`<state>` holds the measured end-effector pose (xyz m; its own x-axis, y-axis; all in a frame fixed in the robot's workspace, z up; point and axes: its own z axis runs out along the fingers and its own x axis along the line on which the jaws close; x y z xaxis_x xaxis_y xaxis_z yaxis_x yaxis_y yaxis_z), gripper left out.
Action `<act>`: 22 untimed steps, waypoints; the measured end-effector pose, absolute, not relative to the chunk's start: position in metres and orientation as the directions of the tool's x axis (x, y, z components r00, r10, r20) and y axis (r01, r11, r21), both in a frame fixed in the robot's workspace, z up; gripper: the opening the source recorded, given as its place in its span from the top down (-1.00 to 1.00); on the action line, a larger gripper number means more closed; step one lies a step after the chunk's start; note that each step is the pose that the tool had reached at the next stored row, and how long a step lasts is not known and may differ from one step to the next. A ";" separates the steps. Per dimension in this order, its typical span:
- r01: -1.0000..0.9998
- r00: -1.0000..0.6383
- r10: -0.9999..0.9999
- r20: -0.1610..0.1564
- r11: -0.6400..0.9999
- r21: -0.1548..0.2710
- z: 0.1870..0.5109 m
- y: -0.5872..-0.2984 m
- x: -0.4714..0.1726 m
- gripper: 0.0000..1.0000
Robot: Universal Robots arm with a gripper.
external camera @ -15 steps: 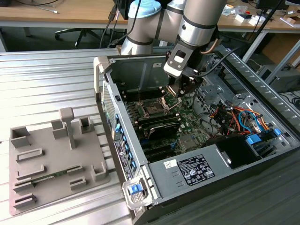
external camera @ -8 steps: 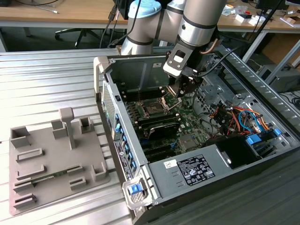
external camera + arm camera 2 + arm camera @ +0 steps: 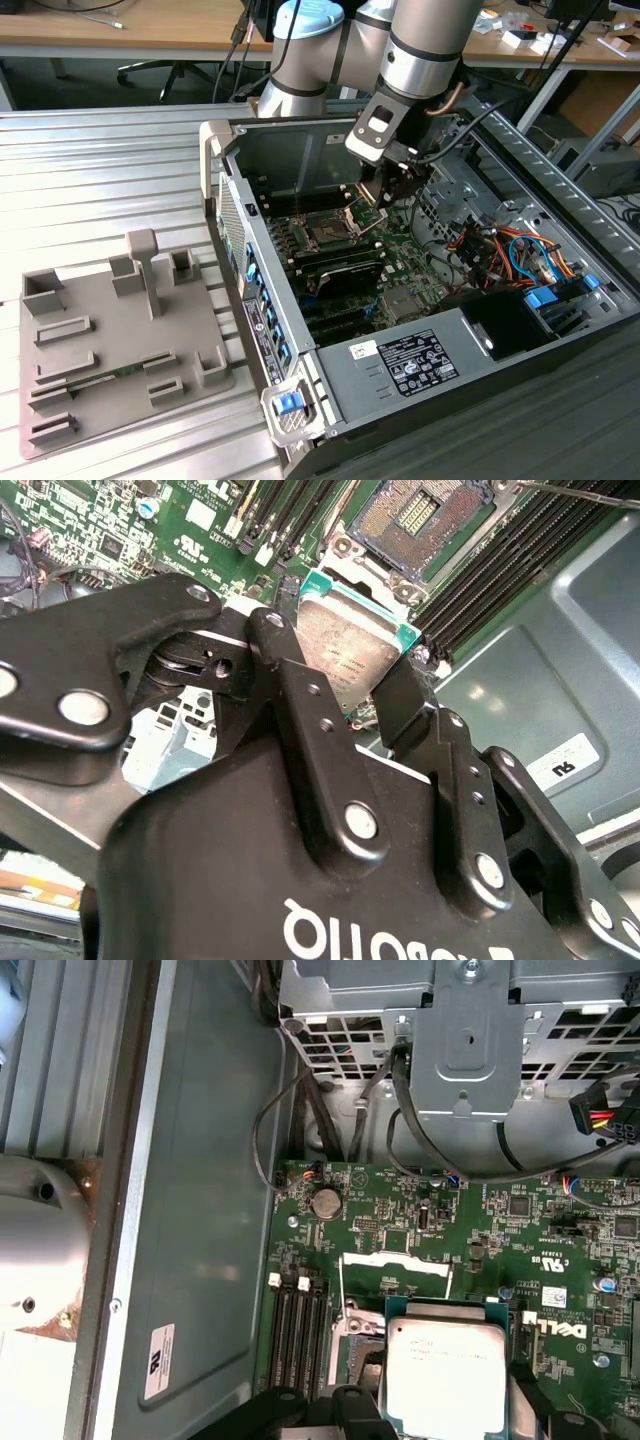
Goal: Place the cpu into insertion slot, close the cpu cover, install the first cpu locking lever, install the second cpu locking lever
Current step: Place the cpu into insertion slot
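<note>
Note that the gripper [image 3: 340, 670] is clamped on the cpu [image 3: 350, 645], with one black finger [image 3: 300, 710] on each of two opposite edges and the dull silver top in plain sight in both wrist views. The chip is clear of the board. Locate the insertion slot [image 3: 425, 515] just beyond the fingertips, apart from the chip, with its contact field uncovered. Black memory slots [image 3: 500, 570] run beside it on the green motherboard [image 3: 200, 520]. In the exterior view, the tool hangs inside the open computer case [image 3: 560, 190].
</note>
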<state>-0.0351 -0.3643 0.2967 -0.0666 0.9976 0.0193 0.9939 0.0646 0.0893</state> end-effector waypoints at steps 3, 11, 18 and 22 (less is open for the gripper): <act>0.995 -0.052 0.998 0.019 0.050 0.089 0.297 -0.364 -0.035 -0.09; 0.996 -0.019 1.000 0.019 0.017 0.089 0.296 -0.364 -0.035 -0.09; 0.996 0.005 1.000 0.019 -0.007 0.089 0.296 -0.364 -0.035 -0.09; 0.996 0.005 1.000 0.019 -0.007 0.089 0.295 -0.364 -0.035 -0.09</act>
<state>-0.0351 -0.3643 0.2954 0.0049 0.9998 0.0194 0.9960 -0.0066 0.0893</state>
